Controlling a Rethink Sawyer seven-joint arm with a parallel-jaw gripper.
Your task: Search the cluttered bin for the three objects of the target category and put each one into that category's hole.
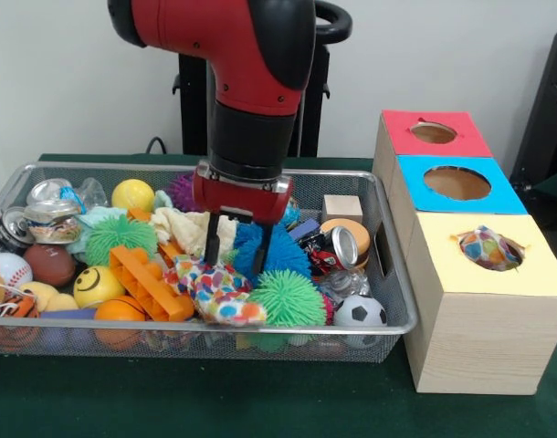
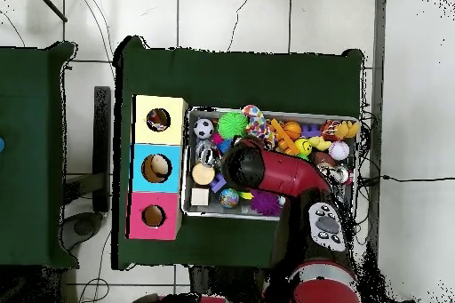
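My gripper (image 1: 236,252) is low in the wire bin (image 1: 395,301), open, its two black fingers (image 1: 212,241) apart. A blue spiky ball (image 1: 283,251) and a cream cloth (image 1: 189,228) lie right at the fingers, and my left finger stands in front of the blue ball. A multicoloured spotted soft toy (image 1: 219,292) lies just in front of the gripper. Three boxes stand to my left: red (image 1: 434,133), blue (image 1: 457,182) and yellow (image 1: 534,274). A spotted soft object (image 1: 490,248) sits in the yellow box's hole. In the overhead view the arm (image 2: 267,168) hides the gripper.
The bin also holds green spiky balls (image 1: 288,297), an orange brick (image 1: 149,281), a smiley ball (image 1: 98,285), a soccer ball (image 1: 359,312), a baseball (image 1: 6,268), cans (image 1: 338,246), a wooden block (image 1: 341,207). Overhead, the boxes (image 2: 158,168) flank the bin (image 2: 188,162).
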